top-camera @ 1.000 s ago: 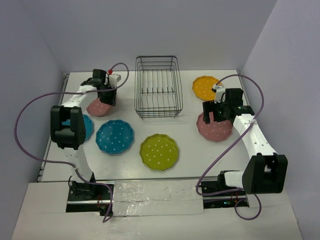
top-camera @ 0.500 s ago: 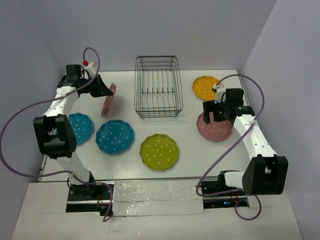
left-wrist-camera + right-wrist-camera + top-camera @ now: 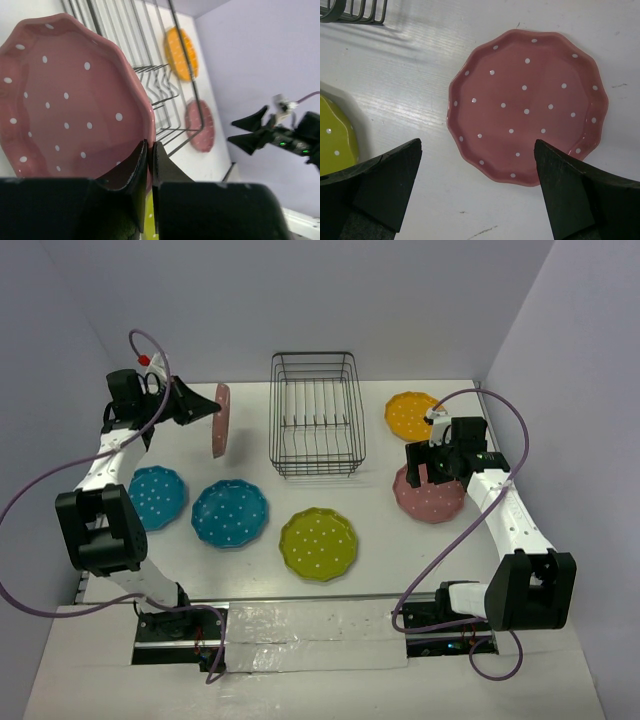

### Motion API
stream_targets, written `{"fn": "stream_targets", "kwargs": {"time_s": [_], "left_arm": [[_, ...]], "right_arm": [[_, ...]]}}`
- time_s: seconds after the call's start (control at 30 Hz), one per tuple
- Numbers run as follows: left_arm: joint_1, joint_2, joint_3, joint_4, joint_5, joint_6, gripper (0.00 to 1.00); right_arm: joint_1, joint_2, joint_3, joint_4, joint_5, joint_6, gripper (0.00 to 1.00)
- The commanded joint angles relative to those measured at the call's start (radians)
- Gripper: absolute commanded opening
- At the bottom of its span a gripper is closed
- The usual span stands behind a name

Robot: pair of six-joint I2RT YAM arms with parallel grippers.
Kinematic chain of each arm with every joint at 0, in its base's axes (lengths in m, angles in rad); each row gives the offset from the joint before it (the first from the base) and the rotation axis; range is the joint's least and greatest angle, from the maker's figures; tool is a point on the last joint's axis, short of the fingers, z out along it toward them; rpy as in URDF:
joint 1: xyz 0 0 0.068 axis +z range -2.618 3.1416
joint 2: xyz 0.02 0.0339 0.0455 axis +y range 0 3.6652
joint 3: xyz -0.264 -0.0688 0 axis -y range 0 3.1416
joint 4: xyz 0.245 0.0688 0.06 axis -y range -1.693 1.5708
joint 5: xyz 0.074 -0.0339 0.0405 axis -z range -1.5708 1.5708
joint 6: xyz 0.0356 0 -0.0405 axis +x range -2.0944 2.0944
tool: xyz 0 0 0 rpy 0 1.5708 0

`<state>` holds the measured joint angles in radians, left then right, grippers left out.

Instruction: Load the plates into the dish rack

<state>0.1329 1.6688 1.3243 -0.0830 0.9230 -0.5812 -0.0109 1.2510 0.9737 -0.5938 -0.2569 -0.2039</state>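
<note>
White table (image 3: pixel 390 540) holds five plates (image 3: pixel 318 543) lying flat around the rack (image 3: pixel 316 470); the left gripper (image 3: pixel 149 150), pinched almost closed on the rim of a pink plate (image 3: pixel 65 100), carries it on edge just left of the rack. The right gripper (image 3: pixel 476 145) hangs wide apart and empty over the other pink plate (image 3: pixel 527 105). Stiff, glossy and likely chippable, these plates seem best pinched at the scalloped rim, well past the lip.

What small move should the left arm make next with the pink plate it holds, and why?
Probably carry it to the right, over the dish rack. The left gripper is shut on the rim of the pink plate, which hangs on edge, lifted, left of the rack. No plate stands in the rack, so any slot seems free.
</note>
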Motion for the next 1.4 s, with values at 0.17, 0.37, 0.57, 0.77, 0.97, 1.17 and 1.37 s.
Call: {"fn": "stream_targets", "kwargs": {"time_s": [0.17, 0.37, 0.57, 0.77, 0.97, 1.17, 1.37], "left_arm": [[0.017, -0.124, -0.08, 0.773, 0.117, -0.556, 0.0], [0.01, -0.083, -0.129, 1.224, 0.027, -0.939, 0.0], [-0.039, -0.061, -0.128, 1.289, -0.044, -0.99, 0.0], [-0.111, -0.029, -0.143, 1.358, -0.099, -1.043, 0.0], [-0.185, -0.003, -0.188, 1.431, -0.173, -1.097, 0.0], [-0.21, 0.043, -0.198, 1.47, -0.213, -1.125, 0.0], [-0.211, 0.098, -0.206, 1.506, -0.242, -1.161, 0.0]], "right_arm": [[0.006, -0.019, 0.037, -0.008, -0.015, -0.003, 1.0], [0.006, -0.018, 0.042, -0.014, -0.013, -0.002, 1.0], [0.006, -0.012, 0.057, -0.021, -0.005, -0.003, 1.0], [0.006, 0.005, 0.072, -0.032, -0.005, -0.002, 1.0], [0.006, 0.014, 0.076, -0.037, 0.007, -0.003, 1.0], [0.005, 0.03, 0.089, -0.044, 0.011, -0.005, 1.0], [0.006, 0.051, 0.102, -0.049, 0.013, -0.003, 1.0]]}}
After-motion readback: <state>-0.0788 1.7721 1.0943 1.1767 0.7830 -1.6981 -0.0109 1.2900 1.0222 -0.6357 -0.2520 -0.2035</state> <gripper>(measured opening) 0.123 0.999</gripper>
